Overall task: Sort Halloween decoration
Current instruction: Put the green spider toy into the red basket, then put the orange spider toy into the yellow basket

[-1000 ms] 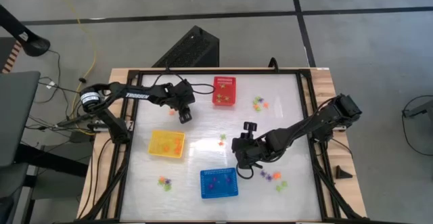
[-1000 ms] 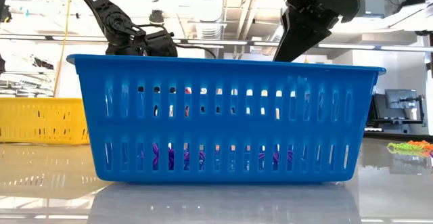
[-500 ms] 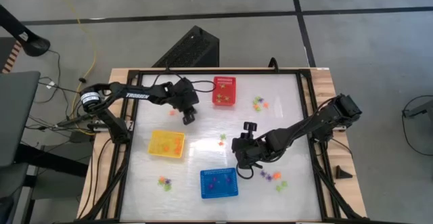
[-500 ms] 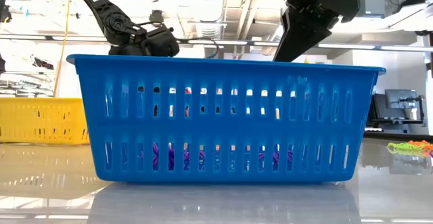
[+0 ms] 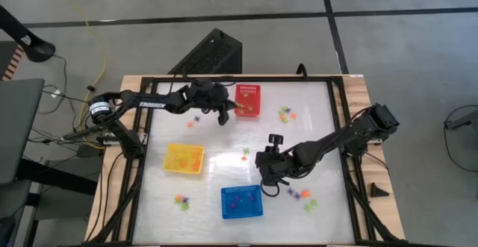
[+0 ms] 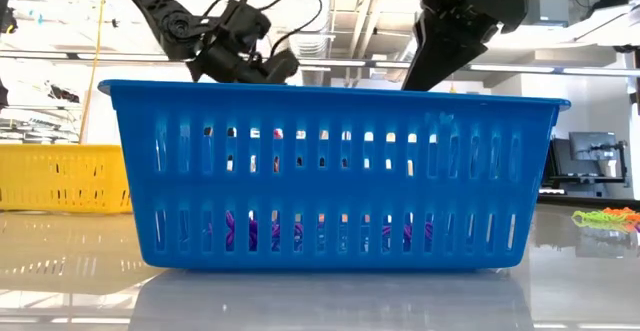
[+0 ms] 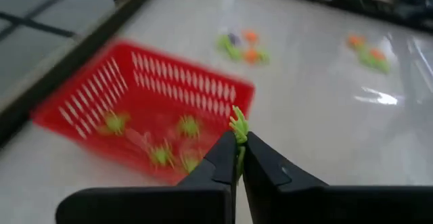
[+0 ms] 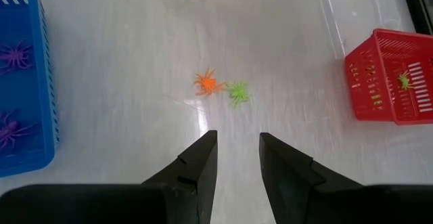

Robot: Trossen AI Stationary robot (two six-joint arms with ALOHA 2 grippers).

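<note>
Light-green plastic spider [image 7: 237, 124], seemingly featherlight and springy-legged, sits pinched by a leg in the clenched left end effector [image 7: 238, 158], the red basket [image 7: 81, 105] just ahead; the right end effector [image 8: 237, 158] waits open.

My left claw at the red basket

My left gripper [image 5: 222, 117] hangs beside the red basket [image 5: 249, 100]; my right gripper [image 5: 270, 181] waits over the open table near the blue basket [image 5: 241, 202].

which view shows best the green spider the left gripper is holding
The left wrist view: the green spider sticks up from the shut left gripper, with the red basket just beyond. From above the gripper hides it; in the low view it cannot be made out; the right wrist view misses it.
</note>
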